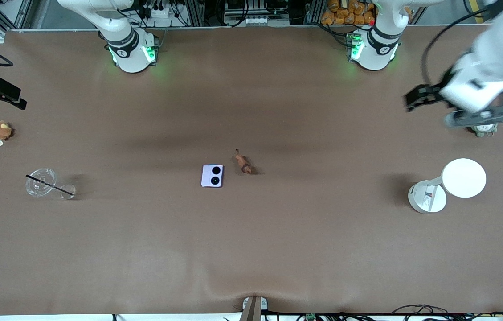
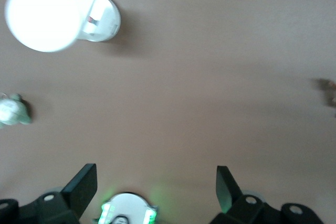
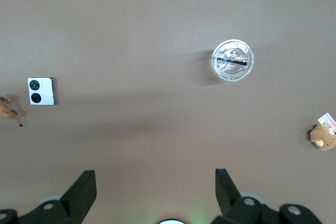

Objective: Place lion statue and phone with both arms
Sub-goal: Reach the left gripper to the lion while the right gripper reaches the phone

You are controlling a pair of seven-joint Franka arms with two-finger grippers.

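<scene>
both objects lie mid-table, phone (image 1: 212,175) beside lion statue (image 1: 243,162); left gripper (image 2: 156,187) and right gripper (image 3: 155,190) hang open, high above; placing looks not yet begun; next, probably approach.

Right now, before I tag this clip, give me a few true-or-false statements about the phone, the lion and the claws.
1. The phone lies beside the lion, apart. True.
2. The left claw grips the lion. False: it is open and empty, over the left arm's end.
3. The right claw is open. True.
4. The lion stands on the phone. False: both lie on the table.
</scene>
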